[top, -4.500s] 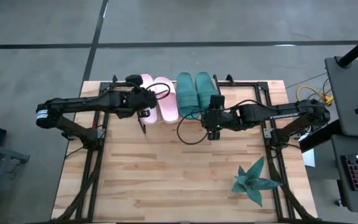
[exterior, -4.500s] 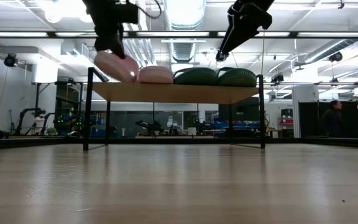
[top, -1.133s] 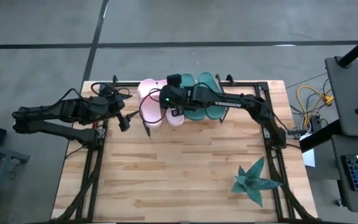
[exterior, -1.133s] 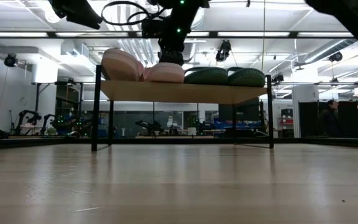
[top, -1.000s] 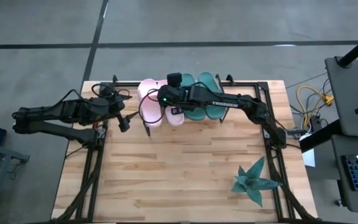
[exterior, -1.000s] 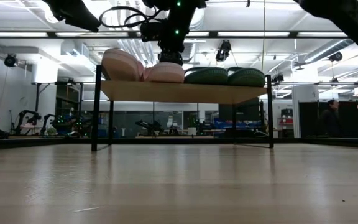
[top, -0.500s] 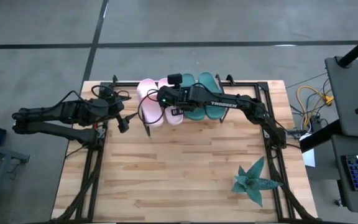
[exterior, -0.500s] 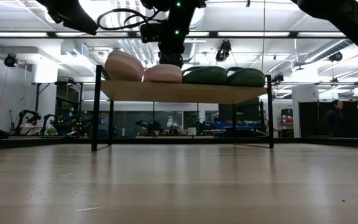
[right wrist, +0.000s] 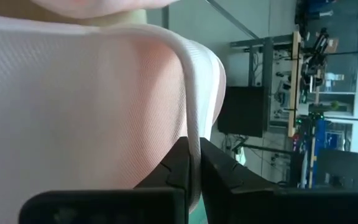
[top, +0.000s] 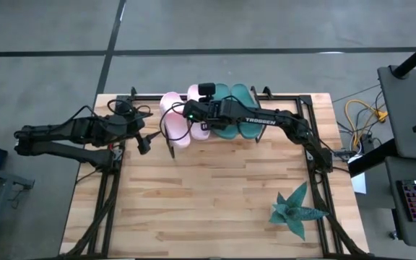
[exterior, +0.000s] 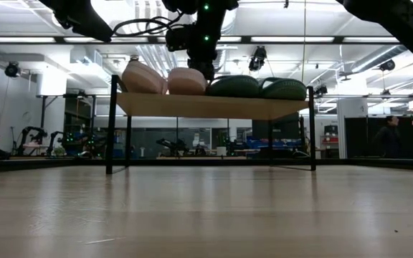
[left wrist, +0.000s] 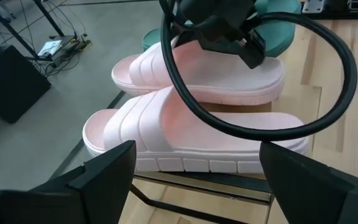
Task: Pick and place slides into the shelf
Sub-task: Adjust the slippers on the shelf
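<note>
Two pale pink slides and two dark teal slides (top: pixel 235 108) lie side by side on the shelf (exterior: pixel 206 106) at the table's far edge. The left pink slide (top: pixel 170 121) rests flat on its sole. My right gripper (top: pixel 202 124) reaches in from the right and is shut on the right pink slide (top: pixel 193 95), next to the teal pair. My left gripper (top: pixel 146 137) hovers open just left of the shelf, its fingers (left wrist: pixel 104 171) facing the left pink slide (left wrist: pixel 185 134) without touching it. My right gripper pinches the right pink slide's strap edge between its two fingers, toward the slide's far end. The fingers come from above, at a slant. The slide's underside still looks seated on the shelf board (exterior: pixel 187 92).
A spiky teal plant (top: pixel 295 209) lies near the table's right front corner. My right arm's black cable (left wrist: pixel 331 81) loops over the pink slides. The table in front of the shelf is bare wood (top: pixel 208 195). A person (exterior: pixel 389 136) stands far back in the room.
My right gripper has moved a little toward the table's far edge. The right pink slide has slid that way on the shelf, so it now reaches farther back than the left one, and it stands slightly taller than before in the low view. The left pink slide has been set down on the shelf and let go by my left gripper.
</note>
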